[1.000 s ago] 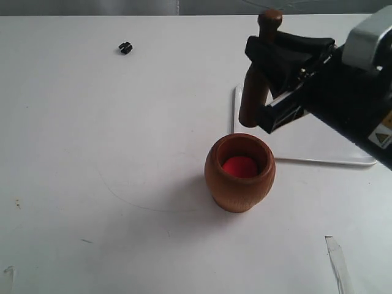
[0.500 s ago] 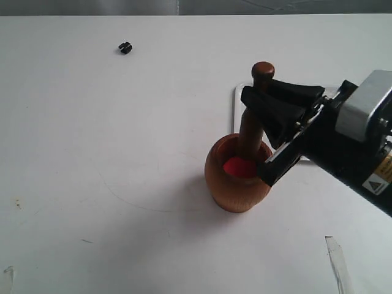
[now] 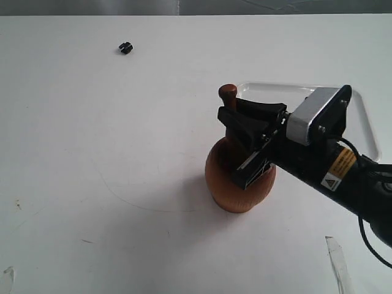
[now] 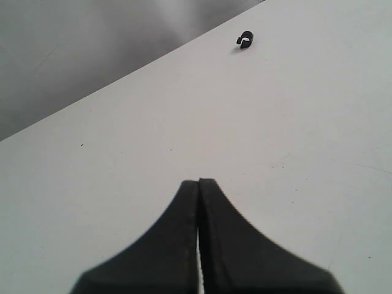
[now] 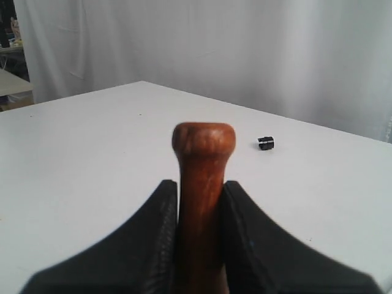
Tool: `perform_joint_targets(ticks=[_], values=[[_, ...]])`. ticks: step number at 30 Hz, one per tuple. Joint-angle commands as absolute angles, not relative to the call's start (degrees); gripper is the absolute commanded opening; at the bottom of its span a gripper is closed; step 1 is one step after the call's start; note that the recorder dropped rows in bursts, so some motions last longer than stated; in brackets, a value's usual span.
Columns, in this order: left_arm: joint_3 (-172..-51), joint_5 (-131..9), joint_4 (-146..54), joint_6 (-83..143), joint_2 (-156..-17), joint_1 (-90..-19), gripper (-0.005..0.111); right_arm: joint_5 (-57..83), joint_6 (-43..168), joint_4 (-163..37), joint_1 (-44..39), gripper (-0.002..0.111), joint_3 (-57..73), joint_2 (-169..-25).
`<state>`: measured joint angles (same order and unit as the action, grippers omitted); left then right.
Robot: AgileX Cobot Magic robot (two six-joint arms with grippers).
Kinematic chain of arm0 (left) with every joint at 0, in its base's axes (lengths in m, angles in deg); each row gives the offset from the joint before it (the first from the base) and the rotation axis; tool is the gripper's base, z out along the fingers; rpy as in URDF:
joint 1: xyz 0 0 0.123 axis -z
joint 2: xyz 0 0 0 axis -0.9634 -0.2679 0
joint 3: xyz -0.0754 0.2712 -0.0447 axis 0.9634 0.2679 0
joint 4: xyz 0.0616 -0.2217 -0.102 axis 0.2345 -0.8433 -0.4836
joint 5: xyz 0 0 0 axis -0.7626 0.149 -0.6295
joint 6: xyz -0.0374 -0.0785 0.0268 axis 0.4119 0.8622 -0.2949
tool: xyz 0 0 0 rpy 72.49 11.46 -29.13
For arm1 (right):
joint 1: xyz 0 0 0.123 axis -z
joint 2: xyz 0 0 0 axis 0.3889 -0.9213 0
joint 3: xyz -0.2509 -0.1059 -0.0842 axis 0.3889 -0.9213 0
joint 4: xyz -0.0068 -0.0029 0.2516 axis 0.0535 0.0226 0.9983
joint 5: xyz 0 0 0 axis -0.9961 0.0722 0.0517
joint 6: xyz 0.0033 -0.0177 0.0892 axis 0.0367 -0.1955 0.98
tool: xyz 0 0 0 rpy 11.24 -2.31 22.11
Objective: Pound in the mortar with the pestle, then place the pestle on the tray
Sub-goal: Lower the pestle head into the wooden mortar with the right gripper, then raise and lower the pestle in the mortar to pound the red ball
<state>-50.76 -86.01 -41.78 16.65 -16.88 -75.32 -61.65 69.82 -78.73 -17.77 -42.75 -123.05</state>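
Exterior view: barrel-shaped brown wooden mortar [image 3: 219,177], centre frame, upright on white table [image 3: 92,153]. Dark reddish-brown pestle [image 3: 228,94], knob up, lower part down in the mortar, clamped by right gripper [image 3: 234,139]. Glossy white tray [image 3: 366,119], right of frame. Small black object [image 3: 125,47], upper left.
Left wrist view: left gripper [image 4: 198,184], fingers pressed together, holding nothing.
Right wrist view: pestle's knobbed neck, centre frame, touching both black fingers.

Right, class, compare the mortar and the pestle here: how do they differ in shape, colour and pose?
Shape: the mortar is a squat rounded cup; the pestle a slim club with a knob. Colour: mortar lighter brown, pestle darker reddish-brown. Pose: the mortar stands on the table; the pestle, clamped by the right gripper, stands upright inside the mortar. Both are wood.
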Motion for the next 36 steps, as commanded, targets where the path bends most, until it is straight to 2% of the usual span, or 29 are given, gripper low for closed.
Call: perform_joint_targets(ticks=[1, 10, 22, 32, 36], values=[[-50.7, -85.8, -42.2, 17.1, -16.8, -74.9, 0.0, -57.4, 66.6, -78.6, -17.7, 0.0, -43.9, -118.0], [-50.7, -85.8, -42.2, 17.1, -16.8, -74.9, 0.0, -57.4, 69.4, -80.4, -17.7, 0.0, -43.9, -100.5], [-50.7, -85.8, -42.2, 17.1, -16.8, -74.9, 0.0, -57.4, 66.8, -79.7, -17.7, 0.0, -44.0, -121.1], [-50.7, -85.8, -42.2, 17.1, -16.8, -74.9, 0.0, -57.4, 65.0, -79.2, -17.7, 0.0, -41.5, -102.5], [-50.7, -85.8, -42.2, 17.1, -16.8, -74.9, 0.0, -57.4, 67.9, -82.4, -17.7, 0.0, -41.5, -103.2]])
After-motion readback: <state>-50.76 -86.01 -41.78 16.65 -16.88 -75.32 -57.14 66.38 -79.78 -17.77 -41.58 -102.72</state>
